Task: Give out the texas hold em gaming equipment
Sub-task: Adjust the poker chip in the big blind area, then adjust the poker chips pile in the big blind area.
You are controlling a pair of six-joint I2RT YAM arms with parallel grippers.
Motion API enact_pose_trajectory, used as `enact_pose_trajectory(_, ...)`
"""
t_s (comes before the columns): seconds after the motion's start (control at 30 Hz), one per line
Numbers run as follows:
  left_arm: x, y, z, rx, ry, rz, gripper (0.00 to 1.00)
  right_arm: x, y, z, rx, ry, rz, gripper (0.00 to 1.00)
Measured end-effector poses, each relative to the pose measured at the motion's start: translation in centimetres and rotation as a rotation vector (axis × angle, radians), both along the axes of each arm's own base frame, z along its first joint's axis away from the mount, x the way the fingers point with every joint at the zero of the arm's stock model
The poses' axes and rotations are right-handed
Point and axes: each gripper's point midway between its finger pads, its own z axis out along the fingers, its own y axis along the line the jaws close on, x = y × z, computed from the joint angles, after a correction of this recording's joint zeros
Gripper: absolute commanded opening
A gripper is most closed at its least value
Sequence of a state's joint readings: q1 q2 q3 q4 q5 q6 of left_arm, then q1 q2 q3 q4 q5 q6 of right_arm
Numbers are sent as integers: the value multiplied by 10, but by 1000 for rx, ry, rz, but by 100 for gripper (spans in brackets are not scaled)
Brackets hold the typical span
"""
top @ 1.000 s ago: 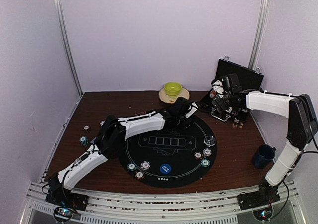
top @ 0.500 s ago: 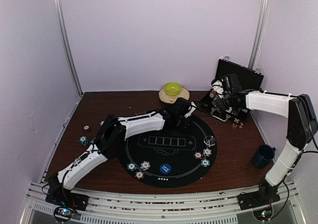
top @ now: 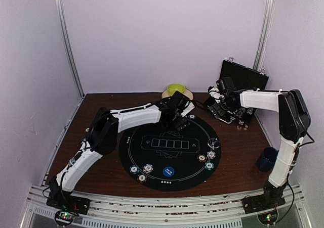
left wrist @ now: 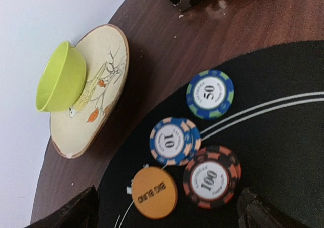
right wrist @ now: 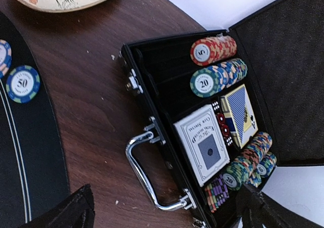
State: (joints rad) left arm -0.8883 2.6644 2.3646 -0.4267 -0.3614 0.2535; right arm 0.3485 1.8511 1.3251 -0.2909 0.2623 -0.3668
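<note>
Spread empty, the left claw (left wrist: 169, 215) hovers over one seat's striped poker chips (left wrist: 171, 141), the right claw (right wrist: 167, 213) over the open black case (right wrist: 288, 76), likely to fetch more.

numbers on the chips

we are reading 50 on the blue-green chip (left wrist: 210, 94), 10 on the blue-orange chip (left wrist: 169, 141), 100 on the black-orange chip (left wrist: 209, 177). in the case (right wrist: 162, 76), we are reading 5 on the red stack (right wrist: 212, 49) and 20 on the green stack (right wrist: 204, 83).

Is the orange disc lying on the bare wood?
No, the orange disc lies on the black mat, right beside the 100 chip.
</note>
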Motion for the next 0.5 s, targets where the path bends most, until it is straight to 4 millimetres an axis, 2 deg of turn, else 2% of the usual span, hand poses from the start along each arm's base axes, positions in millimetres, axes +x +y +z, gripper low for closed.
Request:
enact_pose_trajectory(0.17, -27, 22, 46, 4, 46, -67, 98, 18, 17, 5, 74, 3, 8, 100)
enact_pose_trajectory(0.27, -56, 34, 84, -17, 64, -153, 98, 28, 26, 6, 94, 3, 4, 100)
enact_pose_trajectory(0.33, -75, 43, 102, -25, 80, -211, 98, 34, 34, 4, 105, 1, 2, 100)
enact_pose_trajectory(0.43, -110, 62, 114, -19, 142, -313, 98, 37, 47, -8, 108, 20, 6, 100)
enact_pose_trajectory(0.5, -126, 80, 110, 2, 189, -350, 98, 36, 55, -17, 104, 36, 11, 100)
